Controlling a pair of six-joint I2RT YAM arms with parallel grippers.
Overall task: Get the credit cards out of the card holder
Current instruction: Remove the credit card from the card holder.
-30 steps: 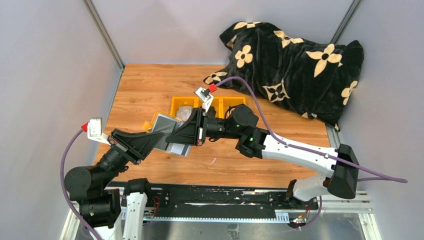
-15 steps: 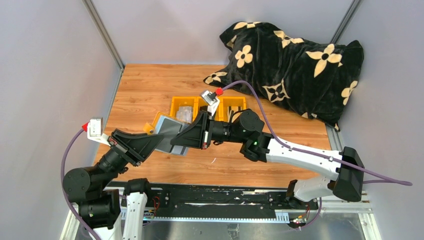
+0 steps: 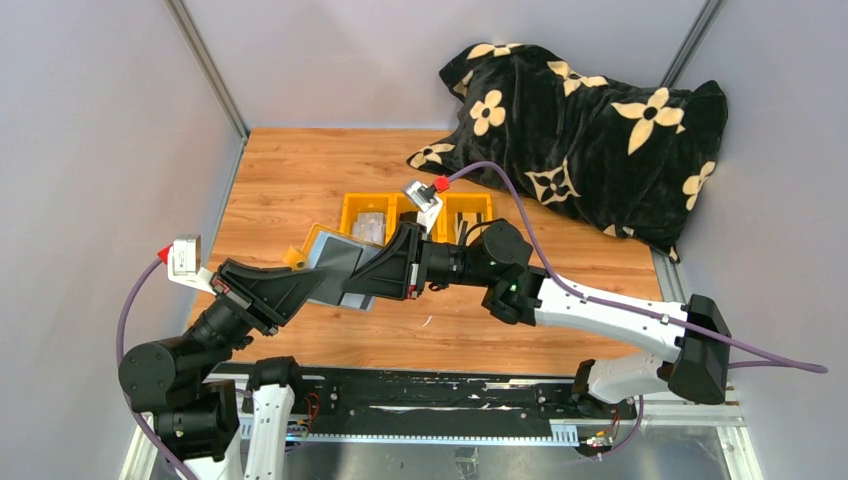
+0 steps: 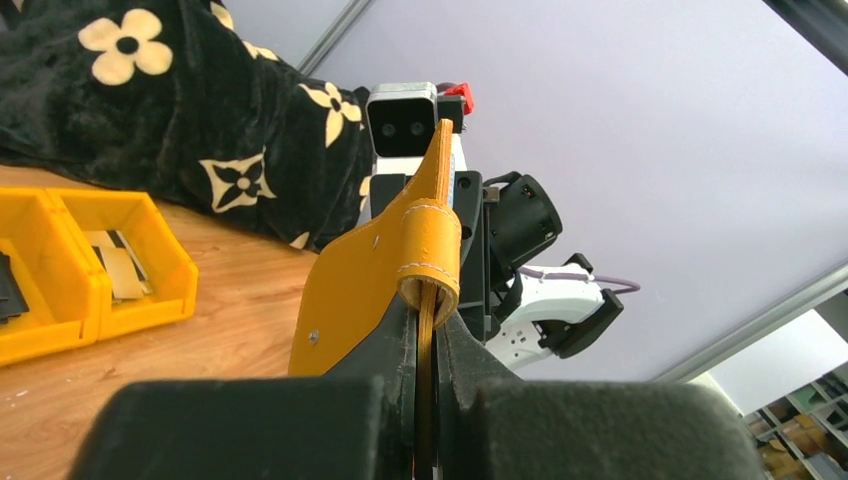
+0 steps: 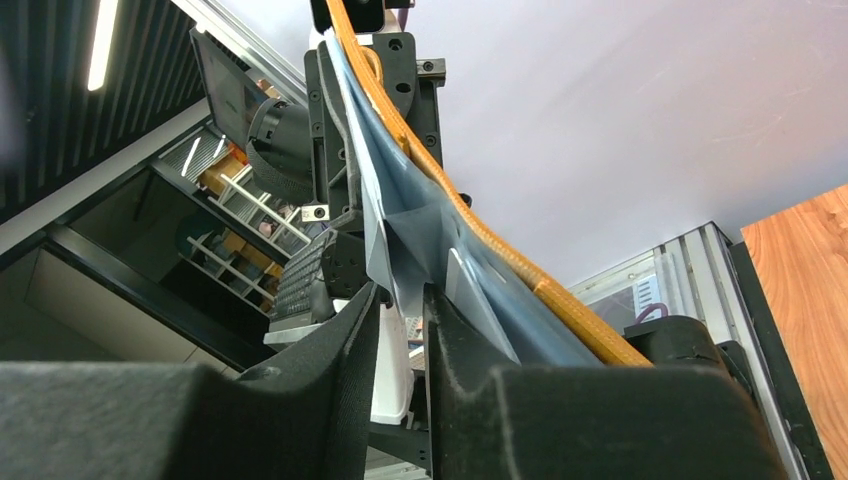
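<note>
table (image 3: pixel 290 180): wooden, holds everything below.
black pouch (image 3: pixel 580 130): flower-patterned, far right corner.
yellow tray (image 3: pixel 352 210): mid-table, just beyond the grippers.
left gripper (image 4: pixel 425 320): jaws pinching the card holder's mustard edge.
right gripper (image 5: pixel 400 310): jaws narrowly parted around the grey-blue inner flap; cannot tell whether they press it.
card holder (image 4: pixel 370 270): lifted off the table, between both grippers.
credit cards (image 4: pixel 118 268): still in the card holder.
</note>
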